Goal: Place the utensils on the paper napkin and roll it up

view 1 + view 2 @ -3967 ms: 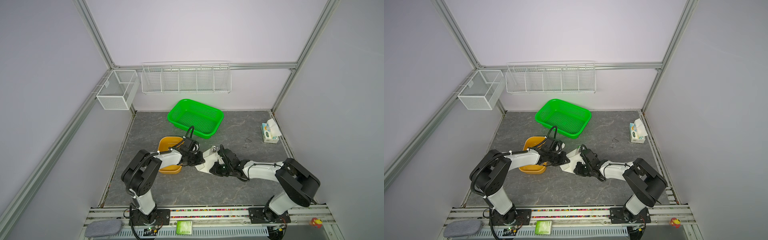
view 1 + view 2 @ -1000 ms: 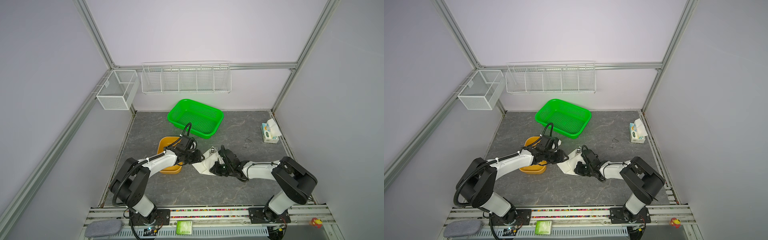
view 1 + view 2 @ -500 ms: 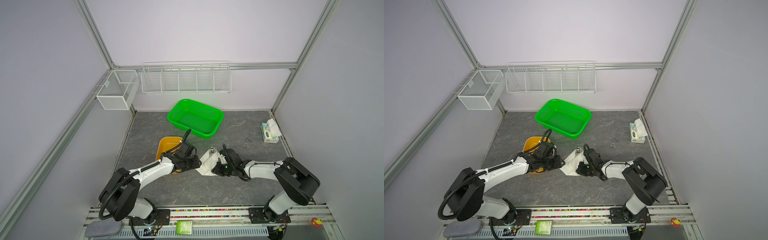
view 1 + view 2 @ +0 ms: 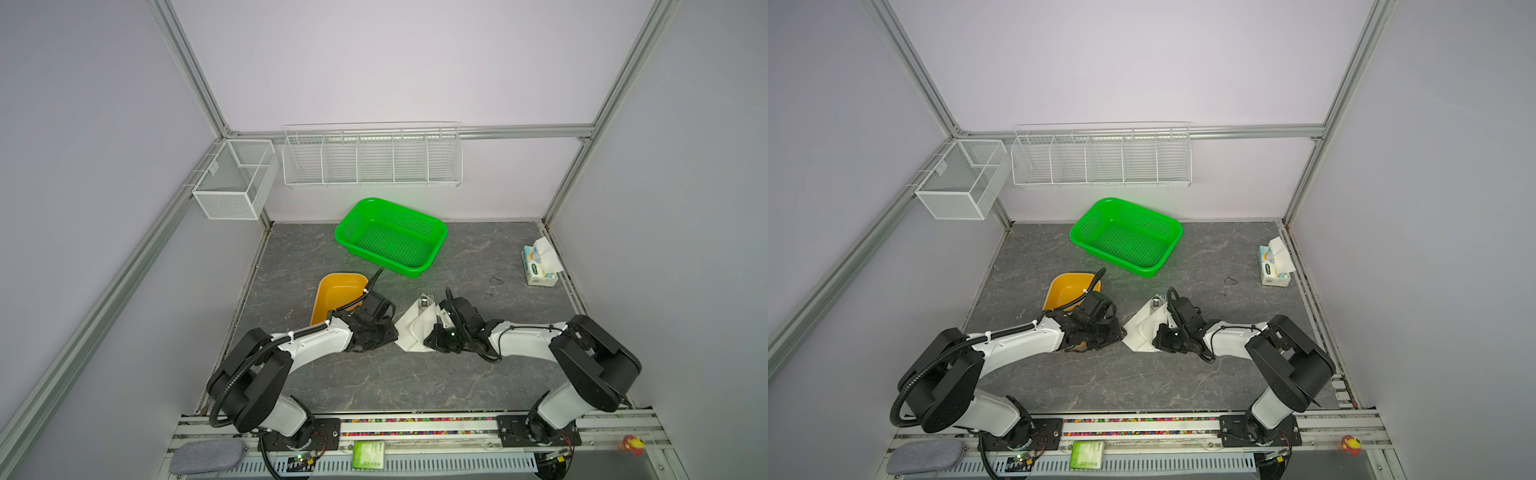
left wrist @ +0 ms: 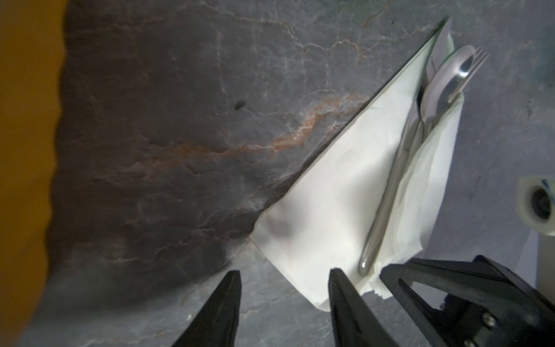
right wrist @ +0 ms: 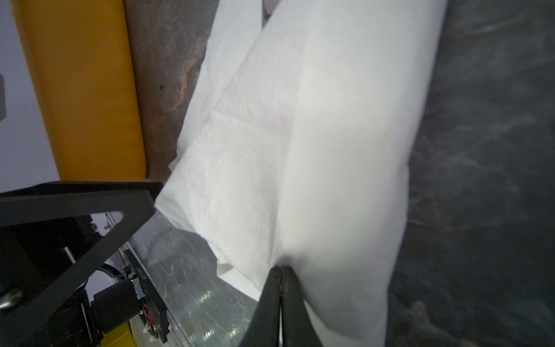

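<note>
Paper napkin lies partly folded on the dark bench in both top views, near the yellow tub on its side facing the right arm. The utensils are bundled on it, and their heads poke past the paper's edge. The left tool sits between the tub and the napkin. The right tool is at the napkin's side away from the tub. A top view repeats this, with the napkin beyond the tub and the utensils on it. From the left wrist, the left tool is spread with bare bench between its fingers and grips nothing. One of its fingertips lies at the napkin's corner. The knife, spoon and fork lie side by side along a crease, and a paper flap is folded up against their side away from the tub. From the right wrist, the right tool is pressed together, pinching a fold of the napkin, which rises from the pinch as a smooth ridge. A finger of the left tool meets the napkin's corner on the tub side.
</note>
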`<state>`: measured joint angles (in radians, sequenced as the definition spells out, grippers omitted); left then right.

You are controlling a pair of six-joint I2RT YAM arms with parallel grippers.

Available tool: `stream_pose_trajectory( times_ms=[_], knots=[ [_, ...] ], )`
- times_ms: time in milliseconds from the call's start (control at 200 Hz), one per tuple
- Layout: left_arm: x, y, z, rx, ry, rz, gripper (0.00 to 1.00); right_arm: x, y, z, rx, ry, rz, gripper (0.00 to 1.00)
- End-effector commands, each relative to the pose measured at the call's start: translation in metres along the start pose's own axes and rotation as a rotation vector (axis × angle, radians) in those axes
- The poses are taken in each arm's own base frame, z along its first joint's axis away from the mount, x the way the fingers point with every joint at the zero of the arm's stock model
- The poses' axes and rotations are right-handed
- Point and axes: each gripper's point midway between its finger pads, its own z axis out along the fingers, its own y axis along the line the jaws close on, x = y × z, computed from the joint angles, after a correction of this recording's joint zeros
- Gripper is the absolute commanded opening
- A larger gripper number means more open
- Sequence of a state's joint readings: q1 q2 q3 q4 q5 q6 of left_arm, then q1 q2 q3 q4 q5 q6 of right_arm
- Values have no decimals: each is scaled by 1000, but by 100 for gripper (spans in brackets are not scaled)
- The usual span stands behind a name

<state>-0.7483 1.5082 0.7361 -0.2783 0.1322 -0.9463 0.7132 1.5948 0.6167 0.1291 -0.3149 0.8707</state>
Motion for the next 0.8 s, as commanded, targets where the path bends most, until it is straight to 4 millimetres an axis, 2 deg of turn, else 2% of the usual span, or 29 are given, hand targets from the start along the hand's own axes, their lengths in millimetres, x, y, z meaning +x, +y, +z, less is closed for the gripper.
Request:
stream_pose_trajectory(
  times_ms=[0, 160, 250, 370, 605, 795],
  knots=[
    [0, -4, 9, 31, 2, -16, 46, 18, -28, -1, 93, 50, 42, 9],
    [6, -7, 21, 57, 42, -25, 45, 19, -31, 1, 98, 50, 50, 9],
    [10, -27, 28, 158, 85, -9, 43, 20, -33, 2, 105, 52, 61, 9],
    [15, -38, 32, 223, 100, -31, 45, 20, -32, 4, 94, 54, 67, 9],
    [14, -40, 24, 280, 74, -64, 48, 19, -30, 1, 90, 45, 62, 9],
    [17, -58, 15, 473, 68, -142, 51, 19, -30, 1, 88, 43, 64, 9]
  ],
)
